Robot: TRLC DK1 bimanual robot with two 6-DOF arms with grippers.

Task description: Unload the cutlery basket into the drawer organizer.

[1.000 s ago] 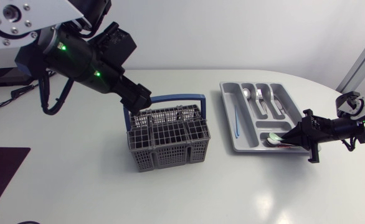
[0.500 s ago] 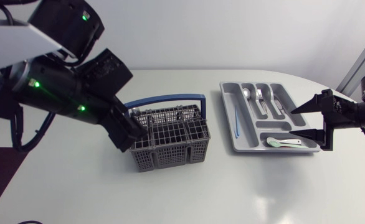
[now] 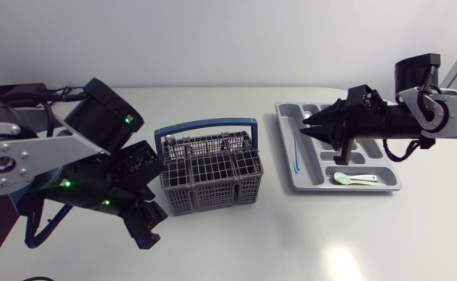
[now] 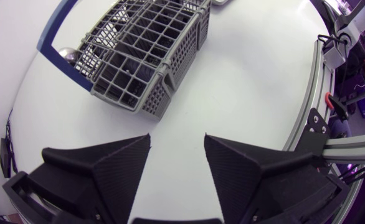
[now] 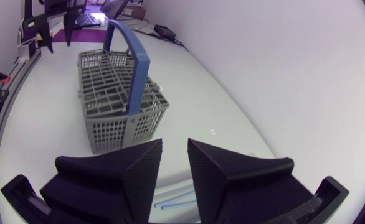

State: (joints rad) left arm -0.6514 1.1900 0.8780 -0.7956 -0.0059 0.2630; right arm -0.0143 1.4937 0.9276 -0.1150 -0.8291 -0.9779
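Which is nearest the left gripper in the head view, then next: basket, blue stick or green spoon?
1. The basket, right beside the left gripper.
2. The blue stick, in the tray's slot nearest the basket.
3. The green spoon, in the tray's front slot.

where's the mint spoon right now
In the head view the mint spoon lies in the crosswise compartment at the near end of the drawer organizer, on the table's right side, apart from the right pincer.
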